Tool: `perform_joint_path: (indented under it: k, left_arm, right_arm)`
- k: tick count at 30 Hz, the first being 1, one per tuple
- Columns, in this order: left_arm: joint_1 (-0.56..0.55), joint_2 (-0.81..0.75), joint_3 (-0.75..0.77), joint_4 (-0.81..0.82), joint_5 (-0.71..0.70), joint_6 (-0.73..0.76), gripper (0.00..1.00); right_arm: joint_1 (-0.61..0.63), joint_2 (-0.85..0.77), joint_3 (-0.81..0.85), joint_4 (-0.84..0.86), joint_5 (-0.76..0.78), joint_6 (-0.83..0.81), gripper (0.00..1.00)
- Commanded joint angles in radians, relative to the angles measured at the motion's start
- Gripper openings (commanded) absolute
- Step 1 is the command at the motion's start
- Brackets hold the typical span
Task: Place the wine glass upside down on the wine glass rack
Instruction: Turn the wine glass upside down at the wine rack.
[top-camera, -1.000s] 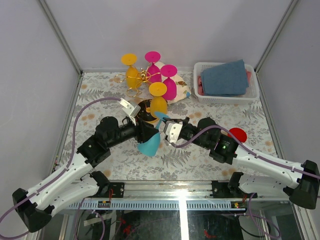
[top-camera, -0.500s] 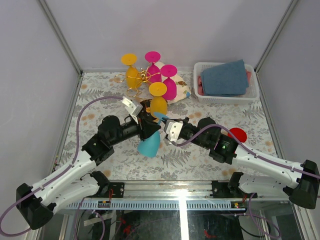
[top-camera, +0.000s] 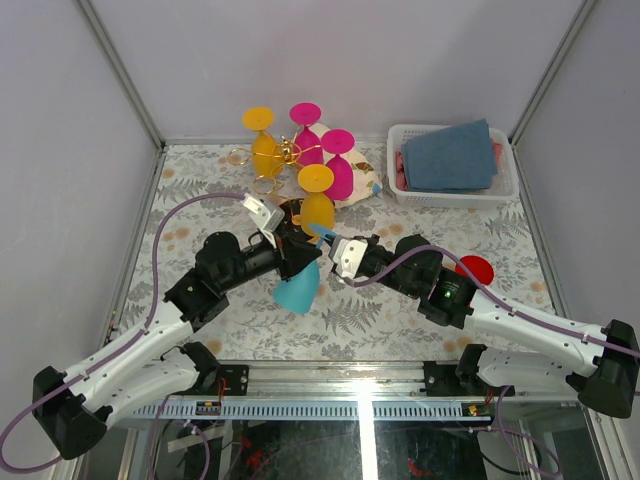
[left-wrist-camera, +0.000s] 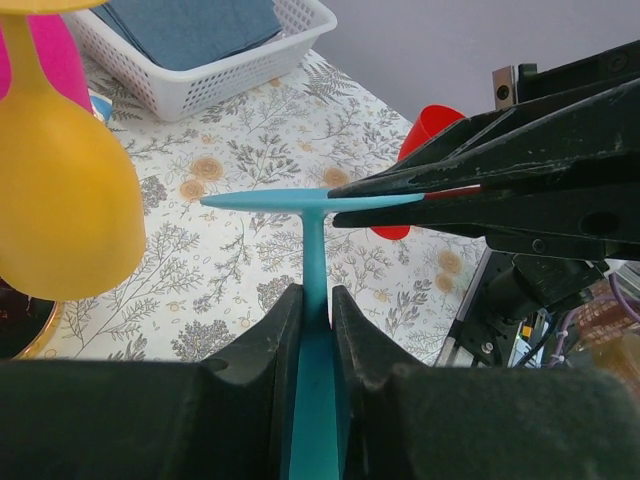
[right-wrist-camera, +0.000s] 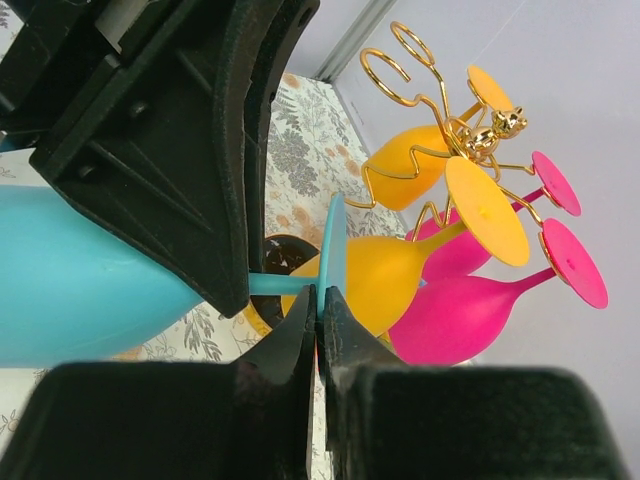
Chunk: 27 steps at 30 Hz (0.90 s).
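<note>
Task item: turquoise plastic wine glass (top-camera: 297, 291), inverted with bowl down and foot disc up, held in the air just in front of the gold wire wine glass rack (top-camera: 288, 150); not yet hung.
Left fingers (left-wrist-camera: 270, 330): clenched on the stem where it joins the bowl.
Right fingers (right-wrist-camera: 290, 345): pinched tight on the rim of the foot disc.
Hazard, double grip: if the arms move unequally, the thin stem may twist, slip or snap.
Hazard, collision: a yellow plastic glass (top-camera: 318, 205) hangs on the rack's near side. Advancing carelessly could knock it off its loop.
Hazard, blocked foot: the right fingers cover rim that must enter a loop.
Left wrist view only: stem seated between the fingers.
Right wrist view only: two vacant curled loops at the rack's top.
Top view only: both arms converging in front of the rack.
</note>
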Motion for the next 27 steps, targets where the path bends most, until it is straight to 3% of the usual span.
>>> perform_joint_path:
  k: [1,4,7,8,16,27]
  left_arm:
    - [-0.012,-0.031,0.004,0.026,0.023,0.030,0.00]
    - [-0.012,-0.047,0.014,-0.014,-0.003,0.057,0.00]
    - [-0.011,-0.058,0.023,-0.053,-0.017,0.079,0.00]
    - [-0.011,-0.067,0.023,-0.068,-0.031,0.088,0.00]
    - [-0.010,-0.239,-0.064,-0.101,-0.171,0.094,0.00]
    - [-0.009,-0.424,-0.226,0.099,-0.404,0.172,0.00]
  right_arm:
    - [0.010,-0.004,0.023,0.105,0.027,0.040,0.06]
    - [0.010,-0.003,0.021,0.096,0.014,0.045,0.26]
    - [0.010,0.000,0.017,0.091,0.005,0.047,0.55]
    - [0.010,-0.002,0.016,0.085,0.005,0.045,0.59]
    - [0.010,-0.049,-0.070,0.083,0.052,0.077,0.66]
    - [0.010,-0.063,-0.115,0.004,0.044,0.133,0.67]
